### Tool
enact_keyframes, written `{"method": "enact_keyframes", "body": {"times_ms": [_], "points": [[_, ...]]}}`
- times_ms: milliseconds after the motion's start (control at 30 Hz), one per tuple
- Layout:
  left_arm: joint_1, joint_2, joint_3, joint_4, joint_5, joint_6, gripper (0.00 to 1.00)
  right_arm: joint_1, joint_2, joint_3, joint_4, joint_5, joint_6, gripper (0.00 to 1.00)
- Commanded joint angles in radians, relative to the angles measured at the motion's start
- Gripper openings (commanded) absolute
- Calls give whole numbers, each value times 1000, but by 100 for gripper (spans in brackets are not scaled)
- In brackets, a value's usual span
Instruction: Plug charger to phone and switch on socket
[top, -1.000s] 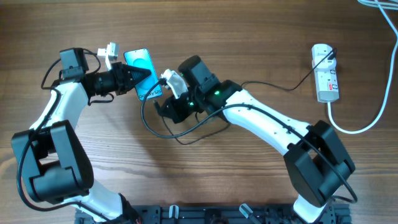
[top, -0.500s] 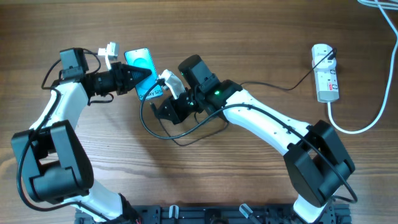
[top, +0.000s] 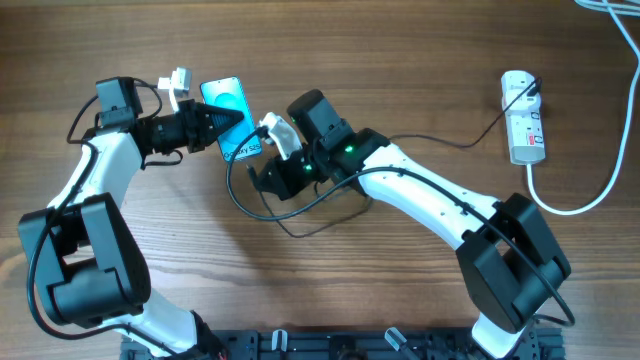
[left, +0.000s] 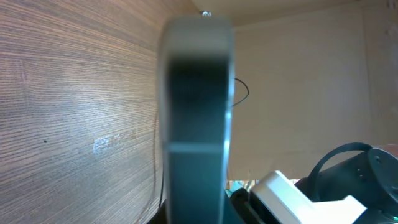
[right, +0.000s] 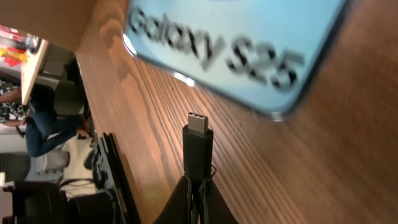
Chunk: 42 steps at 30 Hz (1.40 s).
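The phone (top: 228, 98), teal with a white text strip, is at the upper left of the table, and my left gripper (top: 230, 123) is shut on its side edge. In the left wrist view the phone (left: 196, 118) shows edge-on and blurred between the jaws (left: 196, 216). My right gripper (top: 262, 173) is shut on the charger connector (right: 198, 149), whose metal tip points at the phone's text end (right: 236, 50) with a small gap between them. The charger cable (top: 440, 138) runs right to the white socket (top: 524, 120).
A thick white cord (top: 590, 200) leaves the socket and curves along the right table edge. The slack charger cable loops on the table below my right gripper (top: 300, 225). In the right wrist view, the robot base and room lie beyond the table edge (right: 112, 174).
My right gripper with the connector has stayed beside the phone's lower end. The left arm and phone have not moved.
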Motion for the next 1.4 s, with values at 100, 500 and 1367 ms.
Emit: {"method": "enact_keyframes", "body": {"times_ms": [100,500,1367], "points": [[0,-2,3,6,9,-6,4,6,-33,-3,-8,44,25,4],[-7,-2,3,8,-55,-51,4,39,-33,20,-8,122,45,4],[-32,-2,3,21,-95,-77,4,64,-33,59,3,278,71,4]]}}
